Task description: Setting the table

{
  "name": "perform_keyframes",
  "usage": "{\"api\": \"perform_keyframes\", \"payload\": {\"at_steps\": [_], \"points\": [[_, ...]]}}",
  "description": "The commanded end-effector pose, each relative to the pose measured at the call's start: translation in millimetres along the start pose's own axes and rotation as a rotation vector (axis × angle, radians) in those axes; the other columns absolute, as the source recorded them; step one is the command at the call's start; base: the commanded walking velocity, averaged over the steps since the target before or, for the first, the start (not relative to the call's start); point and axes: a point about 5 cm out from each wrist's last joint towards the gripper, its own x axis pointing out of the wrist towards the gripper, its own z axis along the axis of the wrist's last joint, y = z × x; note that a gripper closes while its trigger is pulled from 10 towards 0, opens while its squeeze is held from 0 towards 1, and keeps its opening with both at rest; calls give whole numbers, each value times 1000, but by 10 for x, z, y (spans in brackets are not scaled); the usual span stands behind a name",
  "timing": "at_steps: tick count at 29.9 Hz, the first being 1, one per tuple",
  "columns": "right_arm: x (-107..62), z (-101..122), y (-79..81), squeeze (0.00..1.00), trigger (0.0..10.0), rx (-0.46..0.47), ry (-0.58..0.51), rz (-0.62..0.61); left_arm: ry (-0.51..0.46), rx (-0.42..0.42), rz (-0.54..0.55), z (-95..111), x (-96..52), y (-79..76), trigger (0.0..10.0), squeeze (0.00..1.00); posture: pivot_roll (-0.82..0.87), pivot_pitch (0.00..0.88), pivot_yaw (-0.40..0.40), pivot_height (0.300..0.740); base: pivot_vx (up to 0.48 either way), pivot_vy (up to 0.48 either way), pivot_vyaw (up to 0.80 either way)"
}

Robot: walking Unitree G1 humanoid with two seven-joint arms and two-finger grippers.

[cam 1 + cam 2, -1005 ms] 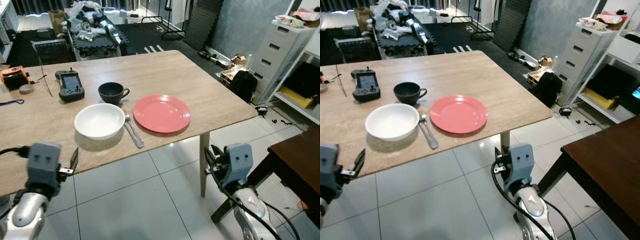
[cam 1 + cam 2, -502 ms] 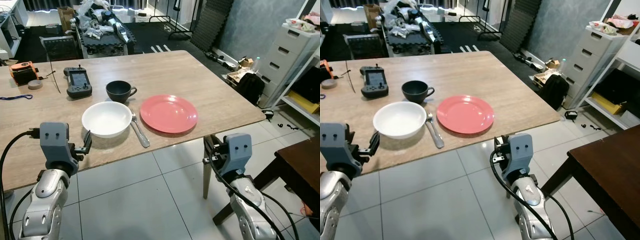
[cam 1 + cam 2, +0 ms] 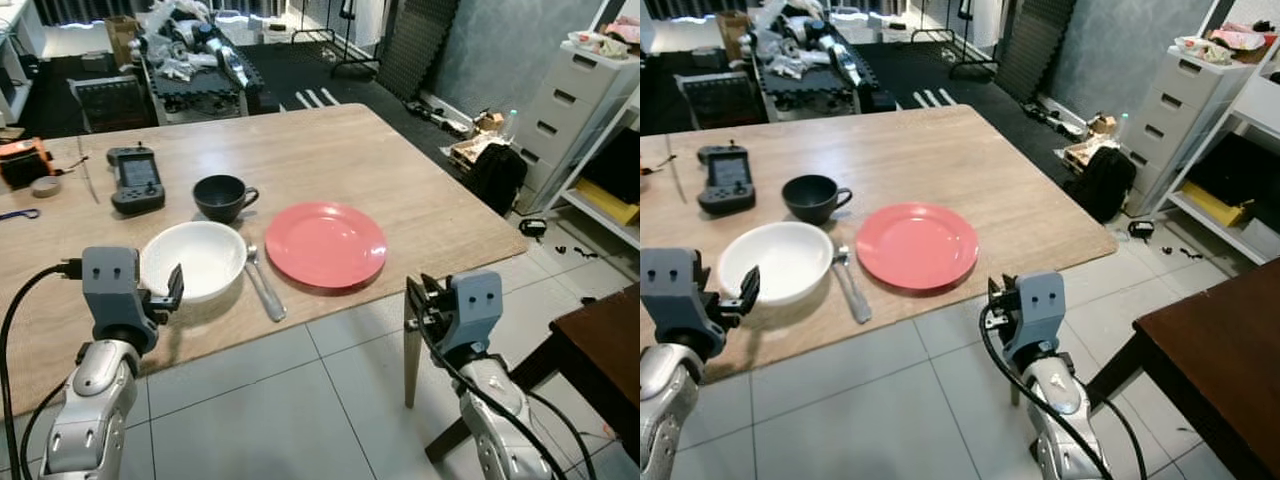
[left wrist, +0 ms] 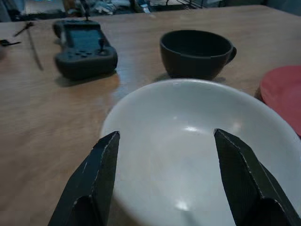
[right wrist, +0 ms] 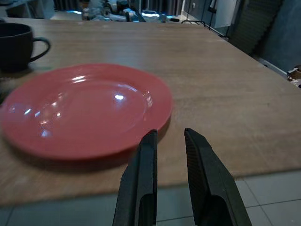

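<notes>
The left pincer (image 3: pixel 172 292) is hanging wide open at the near edge of the bench (image 3: pixel 400 190), gripping nothing, and the white bowl (image 3: pixel 193 260) is sitting straight ahead of it, framed between its two fingers (image 4: pixel 96 176) in the left wrist view. Compared with a second ago, when this arm was further back, it is now moved forward and aimed at the bowl's near rim; over the last half second the bowl is also sitting closer to it, though the whole picture has shifted, so much of that is probably the robot stepping in.

The right pincer (image 3: pixel 412 300) is hovering just below the bench edge, its fingers (image 5: pixel 141 179) nearly closed with a thin gap and nothing between them. The red plate (image 3: pixel 325 244) is lying ahead of it and slightly to its left side.

A spoon (image 3: pixel 264 285) is resting between bowl and plate, just beside the bowl, and the black cup (image 3: pixel 222 197) is standing beyond the bowl. Further off from the left pincer lies a handheld controller (image 3: pixel 134 180).

The approach seems to be finishing, so the bowl is likely the next thing to be gripped.
</notes>
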Motion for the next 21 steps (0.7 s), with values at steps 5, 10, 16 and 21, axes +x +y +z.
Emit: {"api": "perform_keyframes", "payload": {"at_steps": [5, 10, 16, 21], "points": [[-45, -73, -17, 0, 10000, 8, 24, -12, 29, 8, 0, -56, -26, -9, 10000, 0, 31, 96, 22, 740, 179, 0, 0], [-52, -83, -31, 0, 10000, 6, 28, -15, 29, 17, -27, -61, -38, -66, 10000, 0, 29, 98, 21, 740, 0, 0, 0], [-56, -88, -21, 0, 10000, 7, 30, -12, 35, 24, -34, -81, -43, -87, 10000, 0, 29, 99, 21, 740, 0, 0, 0], [-62, -89, -22, 0, 10000, 6, 31, -10, 37, 30, -33, -78, -40, -81, 10000, 0, 27, 99, 21, 740, 0, 0, 0]]}}
